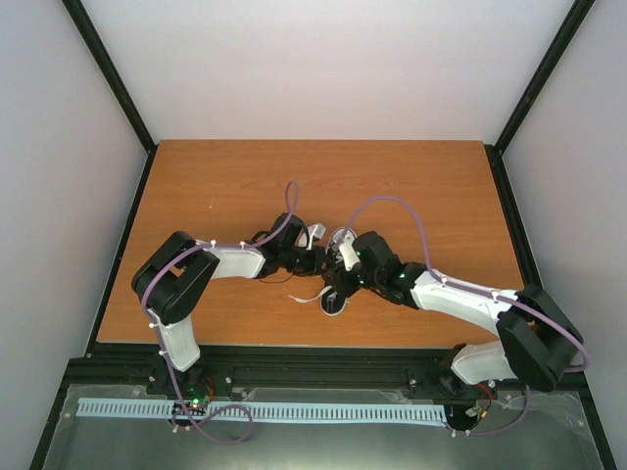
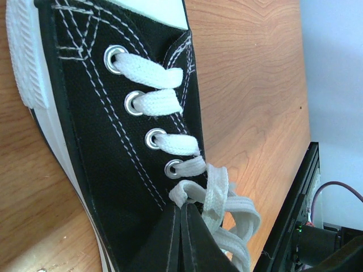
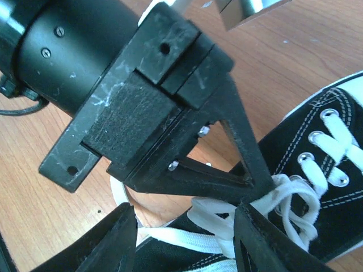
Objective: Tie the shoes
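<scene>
Overhead view looks steeply down on the table (image 1: 411, 186), both wrist views close up, sharing the sneaker (image 2: 113, 187)

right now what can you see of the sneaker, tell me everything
The sneaker is small, black canvas with white stitching, white ribbed rubber edging and toe cap, and metal eyelets. It sits on the wooden table. Flat white laces cross four eyelet rows, then bunch in loose loops. The left gripper is shut on the laces at that bunch; the right gripper stands open around a loose strand.
</scene>
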`<state>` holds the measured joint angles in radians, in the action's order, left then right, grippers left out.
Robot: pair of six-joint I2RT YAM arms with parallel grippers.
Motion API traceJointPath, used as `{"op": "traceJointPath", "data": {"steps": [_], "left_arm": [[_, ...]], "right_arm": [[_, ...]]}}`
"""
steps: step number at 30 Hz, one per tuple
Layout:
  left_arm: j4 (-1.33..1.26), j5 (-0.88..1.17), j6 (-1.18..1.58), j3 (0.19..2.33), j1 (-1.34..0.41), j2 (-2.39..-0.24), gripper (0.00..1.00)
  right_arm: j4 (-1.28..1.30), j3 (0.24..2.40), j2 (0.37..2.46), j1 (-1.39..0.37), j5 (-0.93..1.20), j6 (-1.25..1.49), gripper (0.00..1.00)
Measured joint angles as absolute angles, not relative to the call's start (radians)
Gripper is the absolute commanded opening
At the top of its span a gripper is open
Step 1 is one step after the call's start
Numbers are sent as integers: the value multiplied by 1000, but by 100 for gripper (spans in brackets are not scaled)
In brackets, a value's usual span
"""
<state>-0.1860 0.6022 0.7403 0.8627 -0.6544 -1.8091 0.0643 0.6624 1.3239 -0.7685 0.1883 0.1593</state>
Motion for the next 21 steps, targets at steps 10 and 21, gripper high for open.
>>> {"op": "traceJointPath", "data": {"steps": [10,21], "left_arm": [[-177,602,740,863,-654,-1809,1],[-165,583,740,863,-654,-1809,1]], "right_arm": [[66,683,1400,-806,92,112,34],[72,702,1424,-812,38,88,3]]}}
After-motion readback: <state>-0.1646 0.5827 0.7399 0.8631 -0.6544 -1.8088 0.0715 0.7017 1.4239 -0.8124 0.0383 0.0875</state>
